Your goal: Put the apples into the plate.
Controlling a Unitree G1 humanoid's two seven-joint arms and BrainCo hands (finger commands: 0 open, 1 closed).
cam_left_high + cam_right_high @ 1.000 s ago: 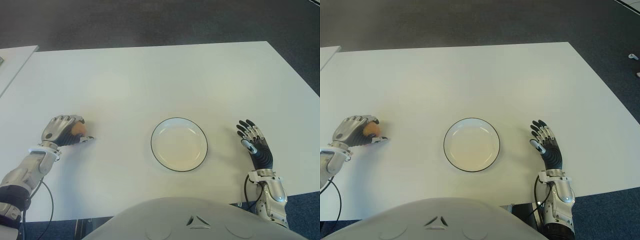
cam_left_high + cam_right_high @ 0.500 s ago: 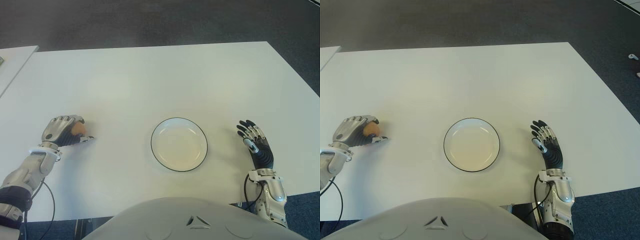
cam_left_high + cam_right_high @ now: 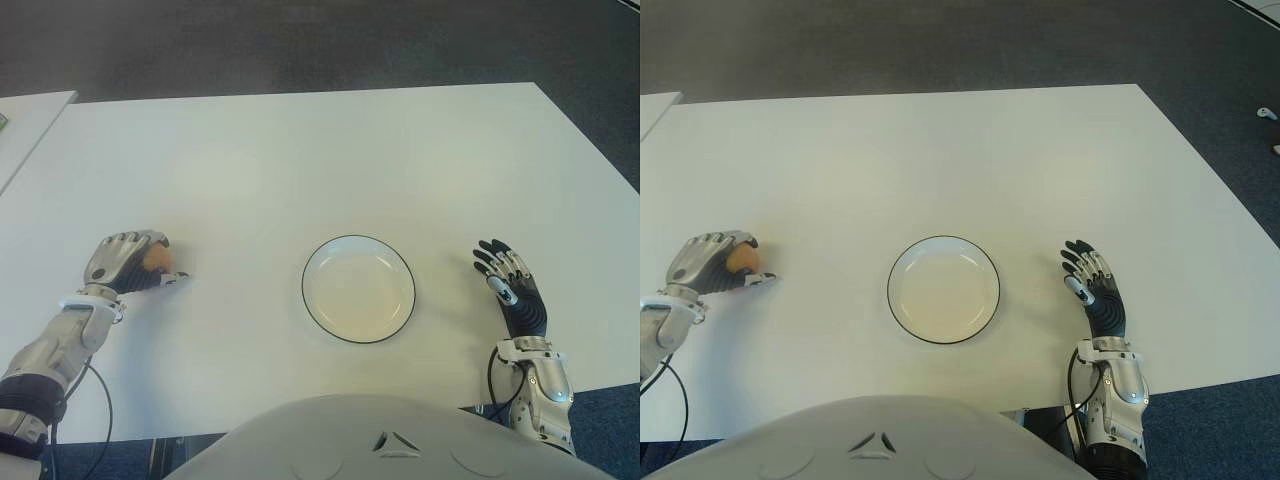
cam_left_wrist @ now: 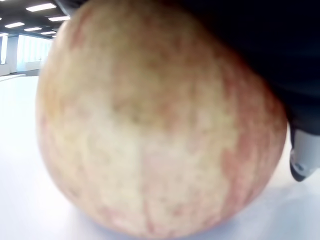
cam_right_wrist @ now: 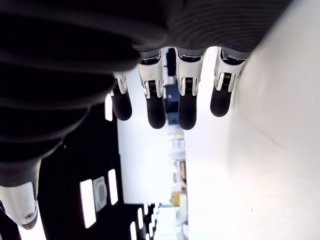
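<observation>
The left hand, at the left edge of the eye views, has its fingers curled over the top of the apple and grips it. The wrist view shows the apple filling the frame, its underside at or just above the worktop; contact cannot be confirmed. The plate sits at lower centre, well apart from the apple and with nothing in it. The right hand shows at lower right, beside the plate on its right side, fingers extended and spread, holding nothing.

Failure modes, judged from this state:
- Slip during lift. The grip covers the top of the fruit, and support underneath is not visible. A smooth, rounded skin gives the fingers little purchase, so a fast lift could roll the apple out
- Roll-away on release. A near-spherical body set down on a shallow dish can roll over the low rim if let go off-centre or from height
- Plate displacement. The plate appears light and rests on a smooth surface; a knock from the hand could slide it

Materials and shapes:
- Apple: round, firm, matt yellow skin with red streaks
- Plate: circular, shallow, glossy white with a thin dark rim line
- Worktop: flat, white, smooth, faintly reflective
</observation>
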